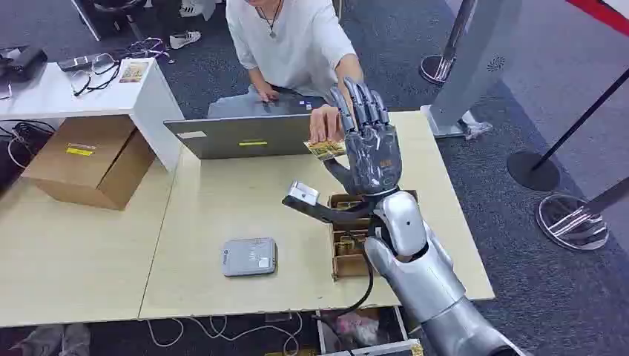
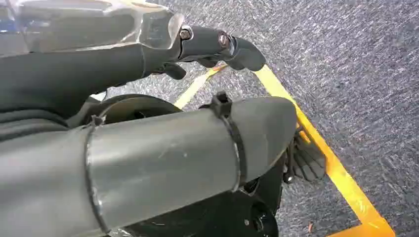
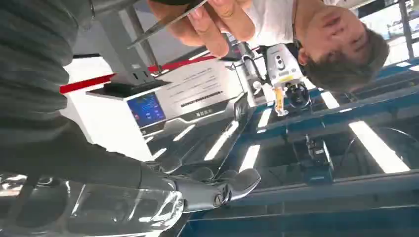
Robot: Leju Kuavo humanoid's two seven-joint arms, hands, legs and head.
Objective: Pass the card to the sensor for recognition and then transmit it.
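Robot's right hand (image 1: 369, 141) raised over pale wood counter (image 1: 230, 200), fingers upright, small yellowish printed card (image 1: 326, 149) at its thumb side, person's hand (image 1: 324, 122) also pinching it, can't tell whether robot grips, left hand (image 2: 217, 44) hanging, fingers open, nothing in it, grey box sensor (image 1: 249, 256) well below-left

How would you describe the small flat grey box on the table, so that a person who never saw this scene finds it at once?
Start at the light wooden table with the open grey laptop at its far edge. Nearer the robot, the small flat grey box with rounded corners lies alone on bare wood, left of the brown cardboard tray. Unlike the tray, it is closed, smooth and grey.
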